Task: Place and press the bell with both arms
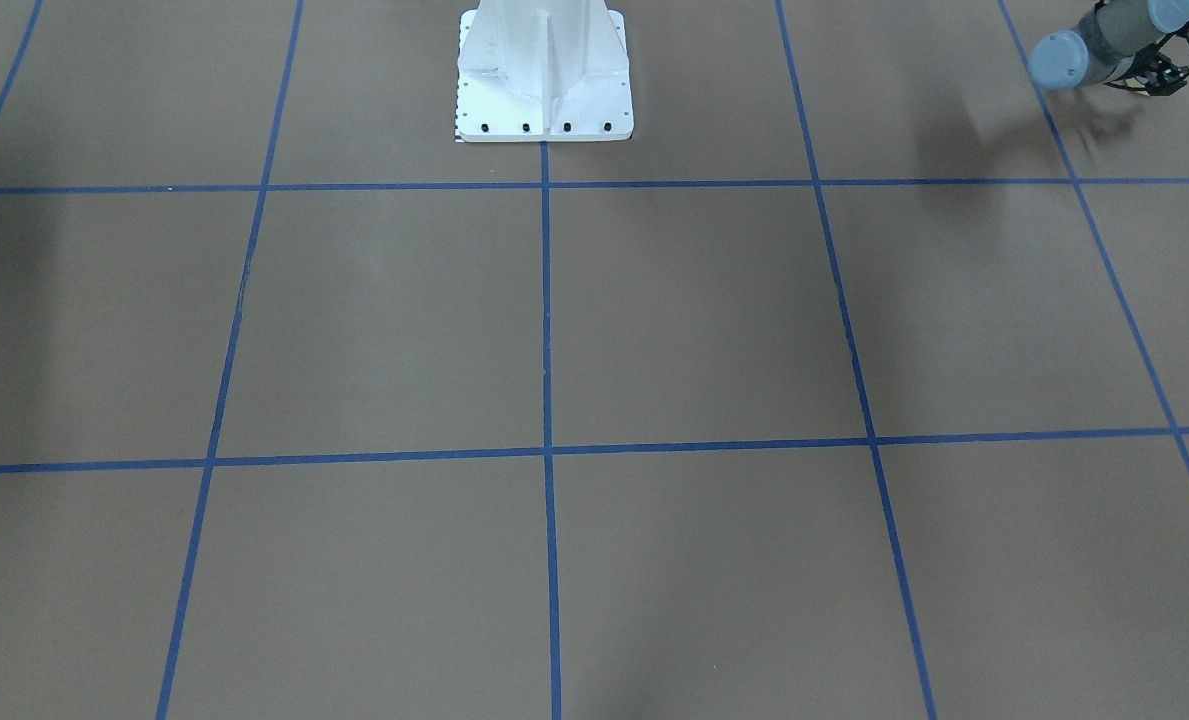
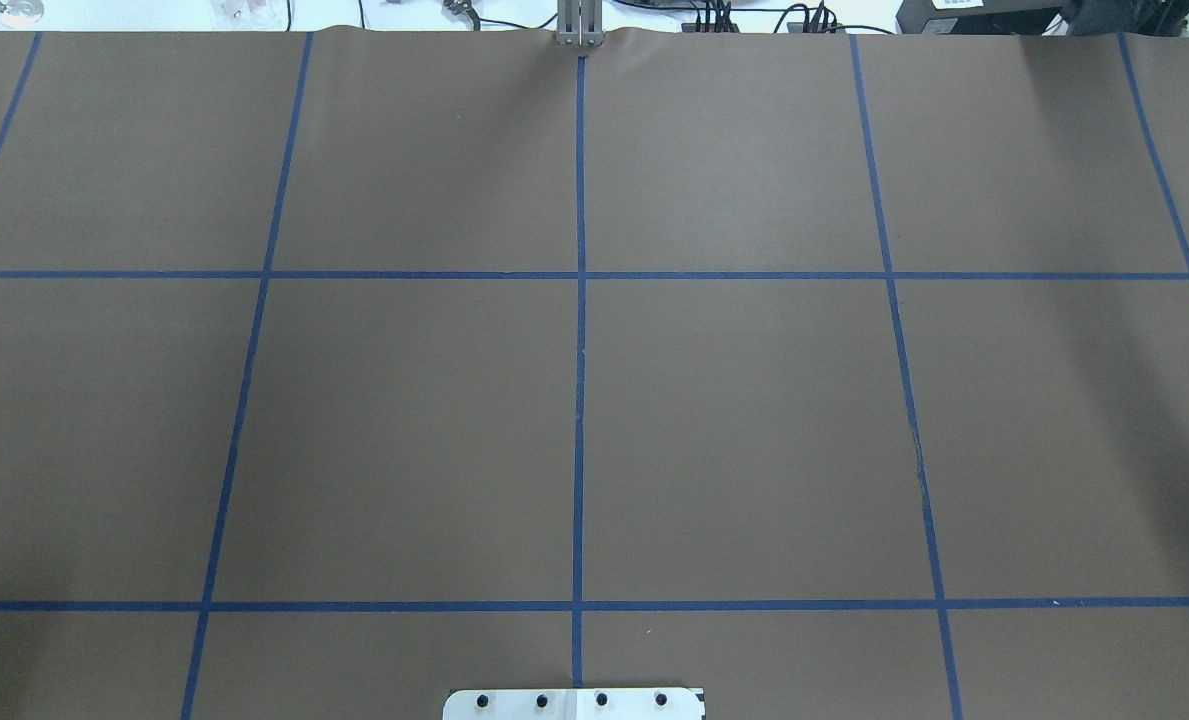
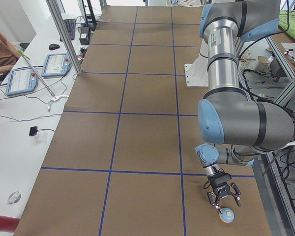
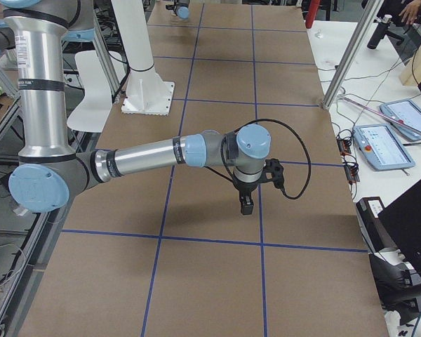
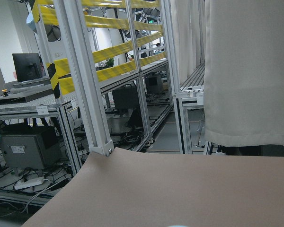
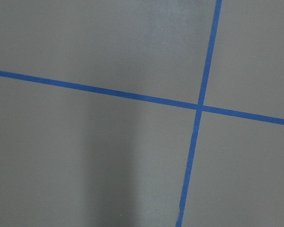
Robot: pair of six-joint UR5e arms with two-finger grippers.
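1. Bell [image 3: 227,214]: small, light blue with a cream top. It sits upright on the brown table [image 2: 754,420] at the lower right of the left-side view, in the bottom-right grid square. A pale blue sliver at the bottom edge of the left wrist view may be this bell, but it is too small to tell.

2. Left gripper [image 3: 225,201]: black, pointing mostly sideways, just above the bell. Its fingers are spread and grasp nothing. Whether a fingertip touches the bell cannot be told. In the front-facing view it shows at the upper right corner [image 1: 1159,68].

3. Left arm [image 3: 226,59]: grey tube with light-blue caps, filling the right side of the left-side view.

4. Right gripper [image 4: 245,205]: black, pointing down over the table at the centre of the right-side view, close to a blue tape line [image 6: 199,106]. It is seen only from afar, so the state of its fingers cannot be told.

5. Right arm [image 4: 147,158]: stretched level from the left edge of the right-side view toward the centre.

6. White pedestal [image 1: 544,80]: bolted down at the top centre of the front-facing view.
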